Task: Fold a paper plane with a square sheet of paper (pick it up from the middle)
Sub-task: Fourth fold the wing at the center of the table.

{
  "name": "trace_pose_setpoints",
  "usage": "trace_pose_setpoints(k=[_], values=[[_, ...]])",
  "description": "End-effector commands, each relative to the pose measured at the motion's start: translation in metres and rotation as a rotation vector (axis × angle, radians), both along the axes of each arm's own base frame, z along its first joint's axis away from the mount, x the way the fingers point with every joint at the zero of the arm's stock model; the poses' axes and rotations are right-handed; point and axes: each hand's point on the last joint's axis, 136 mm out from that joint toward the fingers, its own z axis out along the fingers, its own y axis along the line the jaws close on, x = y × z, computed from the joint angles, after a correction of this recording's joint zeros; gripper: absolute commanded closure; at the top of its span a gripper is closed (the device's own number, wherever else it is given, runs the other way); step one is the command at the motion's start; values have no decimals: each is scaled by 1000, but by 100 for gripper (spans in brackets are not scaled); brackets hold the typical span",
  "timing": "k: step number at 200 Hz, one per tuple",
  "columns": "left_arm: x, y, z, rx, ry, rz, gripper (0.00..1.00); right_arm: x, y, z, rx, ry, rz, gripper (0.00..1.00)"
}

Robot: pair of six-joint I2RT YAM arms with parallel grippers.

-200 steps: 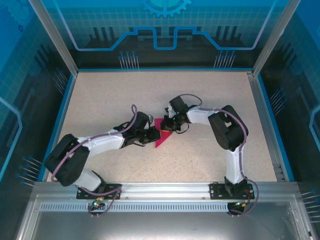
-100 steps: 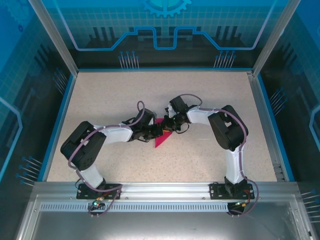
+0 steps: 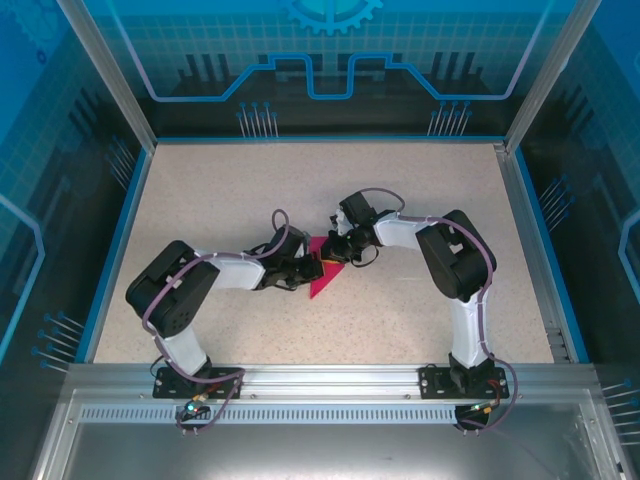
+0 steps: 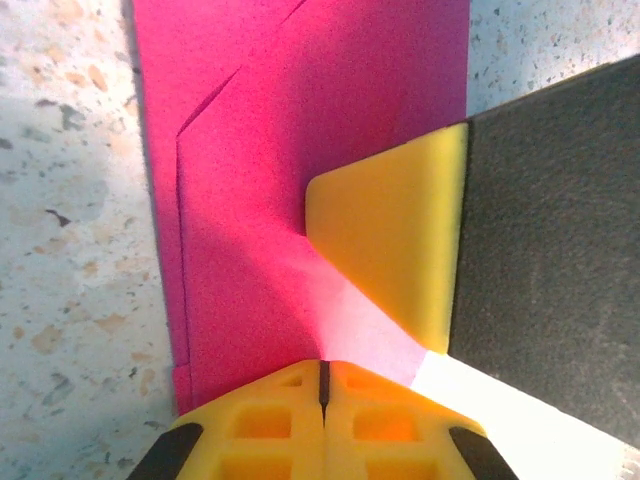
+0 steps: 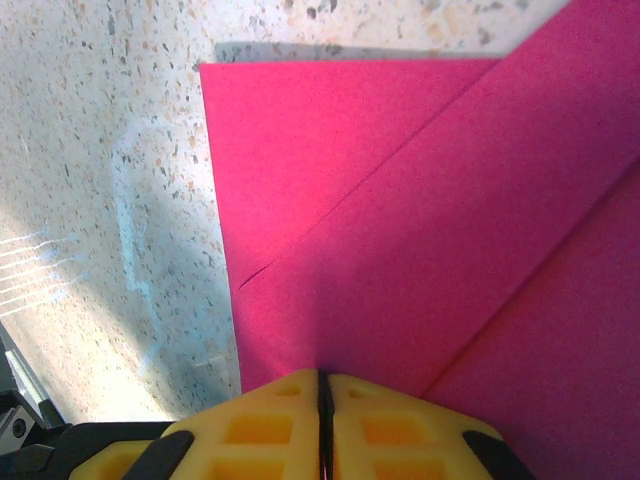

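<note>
A thin magenta-pink sheet of paper [image 3: 325, 277], folded into a pointed shape with diagonal flaps, lies flat at the middle of the speckled beige tabletop [image 3: 220, 200]. The two arms reach to it from both sides.

The left hand [image 3: 307, 268] is at the left side of the sheet. In the left wrist view its yellow fingers [image 4: 265, 420] are clenched, with only a thin slit between them, and their tips are over the paper.

The right hand [image 3: 336, 250] is at the upper part of the sheet. It is also clenched, and its tips meet the paper between two diagonal folds. One of its yellow fingers [image 4: 390, 240] rests on top of the paper, close in front of the left hand.

I cannot tell if either hand pinches a layer of the paper.
</note>
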Motion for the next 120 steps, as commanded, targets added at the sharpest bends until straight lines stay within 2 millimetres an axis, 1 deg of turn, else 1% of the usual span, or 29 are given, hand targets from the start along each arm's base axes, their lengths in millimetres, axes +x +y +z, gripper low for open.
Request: trace_pose_setpoints(k=[1,22,50,90,120], values=[[-33,5,-19,9,103,-38,94,-22,-27,-55,-157,111,-34,91],[-48,5,-20,12,114,-74,95,-22,-28,-55,-160,114,-36,91],[-62,8,-15,17,116,-112,95,-22,-29,-57,-163,116,-37,91],[-79,3,-12,23,131,-180,95,-22,-29,-58,-168,121,-41,91],[-93,11,-17,72,167,-199,95,-22,-30,-59,-173,124,-42,91]])
